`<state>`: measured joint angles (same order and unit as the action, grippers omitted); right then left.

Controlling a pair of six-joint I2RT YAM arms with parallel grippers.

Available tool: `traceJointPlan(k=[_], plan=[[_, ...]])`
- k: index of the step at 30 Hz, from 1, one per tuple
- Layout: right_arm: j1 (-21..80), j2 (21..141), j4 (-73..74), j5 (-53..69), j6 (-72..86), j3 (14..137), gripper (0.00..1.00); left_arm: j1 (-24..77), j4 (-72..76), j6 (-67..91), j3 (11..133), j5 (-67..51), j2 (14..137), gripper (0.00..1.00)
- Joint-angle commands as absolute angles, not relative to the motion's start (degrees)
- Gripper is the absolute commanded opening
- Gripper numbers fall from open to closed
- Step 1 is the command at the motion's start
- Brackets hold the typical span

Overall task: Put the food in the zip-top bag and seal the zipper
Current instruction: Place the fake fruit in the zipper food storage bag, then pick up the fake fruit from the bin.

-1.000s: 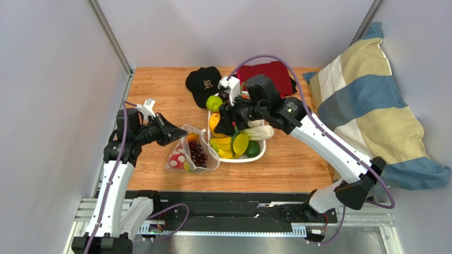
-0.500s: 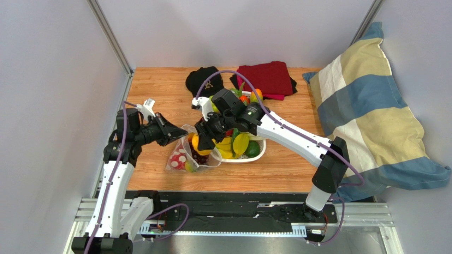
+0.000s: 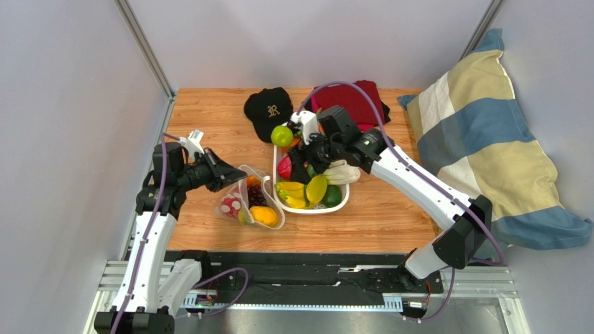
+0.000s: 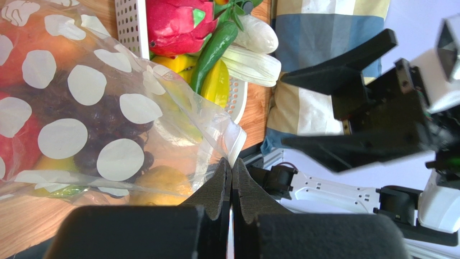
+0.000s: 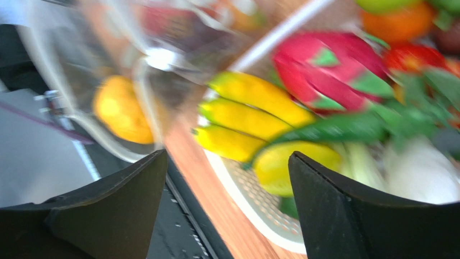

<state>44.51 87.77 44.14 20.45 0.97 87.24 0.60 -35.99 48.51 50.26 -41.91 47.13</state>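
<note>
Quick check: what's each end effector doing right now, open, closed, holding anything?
Left end effector: closed, pinching the edge of the zip-top bag.
Right end effector: open, holding nothing.

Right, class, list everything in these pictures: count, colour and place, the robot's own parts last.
table: one, brown wood, under everything
zip-top bag: one, clear with white dots, left of the tray
grape bunch: one, dark purple, in the bag
orange fruit: one, orange, in the bag
tray: one, white, mid-table
bananas: one bunch, yellow, in the tray
dragon fruit: one, pink, in the tray
other food: several, green, yellow, white, in the tray
cap: one, black, far side of table
cloth: one, dark red, far side beside the cap
pillow: one, blue, cream and yellow stripes, right of the table
left claw: one, black, shut on the bag's edge
right claw: one, black, open over the tray
</note>
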Motion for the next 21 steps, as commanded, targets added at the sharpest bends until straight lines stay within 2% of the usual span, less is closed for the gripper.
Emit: traceJointPlan(k=[1, 4, 5, 6, 21], plan=[[41.1, 84.8, 48.2, 11.8, -2.5, 81.7, 0.85, 0.4, -32.9, 49.1, 51.3, -43.3, 46.1, 0.0], [40.6, 83.6, 45.5, 2.9, 3.3, 76.7, 0.88, 0.4, -32.9, 49.2, 51.1, -43.1, 46.1, 0.0], [40.6, 83.3, 45.0, -4.2, 6.1, 74.7, 0.88, 0.4, -32.9, 49.2, 51.0, -43.0, 46.2, 0.0], [40.6, 83.8, 44.8, -5.1, 7.5, 74.1, 0.89, 0.4, -32.8, 49.3, 50.9, -43.0, 46.2, 0.0], [40.4, 90.2, 43.2, 3.5, 14.4, 74.5, 0.89, 0.4, -32.4, 49.5, 50.9, -42.7, 46.6, 0.0]])
